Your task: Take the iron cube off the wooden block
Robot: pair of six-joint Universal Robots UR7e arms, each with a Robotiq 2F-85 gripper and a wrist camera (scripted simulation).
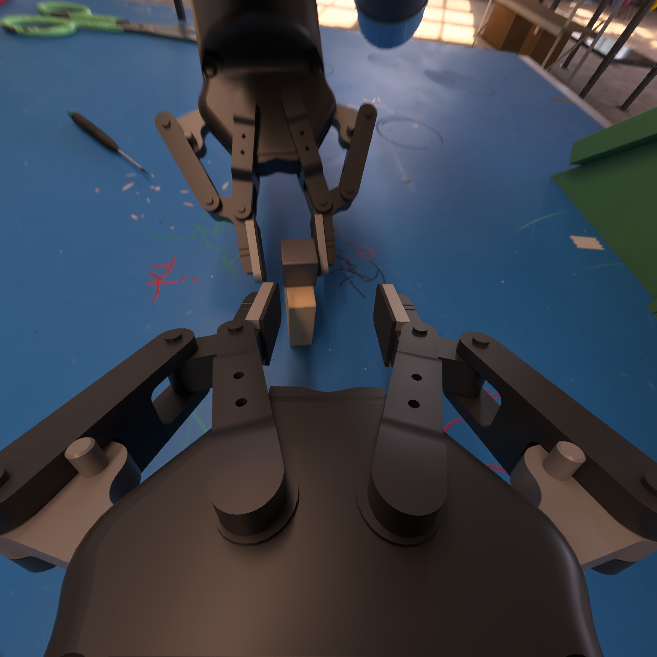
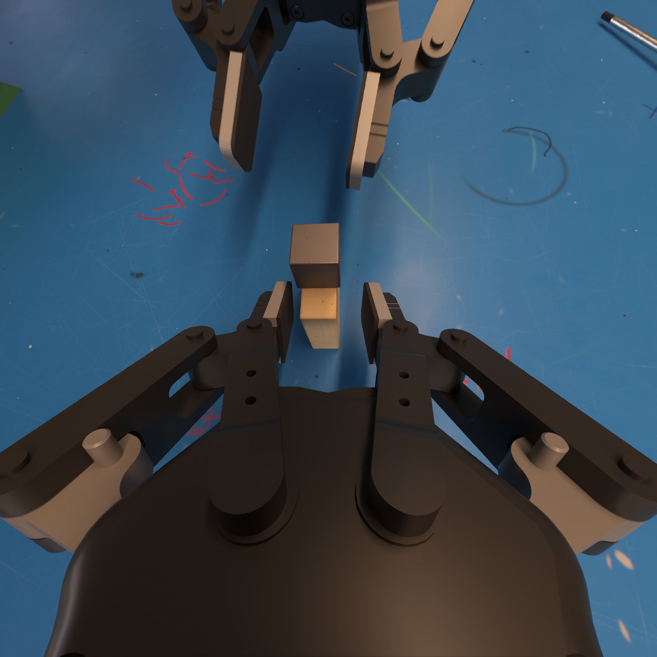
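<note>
A grey iron cube (image 1: 298,261) sits on top of a pale upright wooden block (image 1: 301,316) on the blue table (image 1: 480,337). My left gripper (image 1: 329,313) is open and empty, its fingers spread wide on either side of the block. My right gripper (image 1: 289,270) faces it from the far side, open, with its fingers flanking the cube; one pad (image 1: 322,245) is very near the cube's side. In the right wrist view the cube (image 2: 314,256) and block (image 2: 318,313) lie between my right gripper's (image 2: 327,309) fingers, and my left gripper (image 2: 297,172) hangs open beyond.
Green-handled scissors (image 1: 53,21) lie at the far left and a thin dark tool (image 1: 106,142) nearer. A green board (image 1: 618,199) sits at the right, near the table edge (image 1: 569,89). A metal rod (image 2: 629,33) shows in the right wrist view.
</note>
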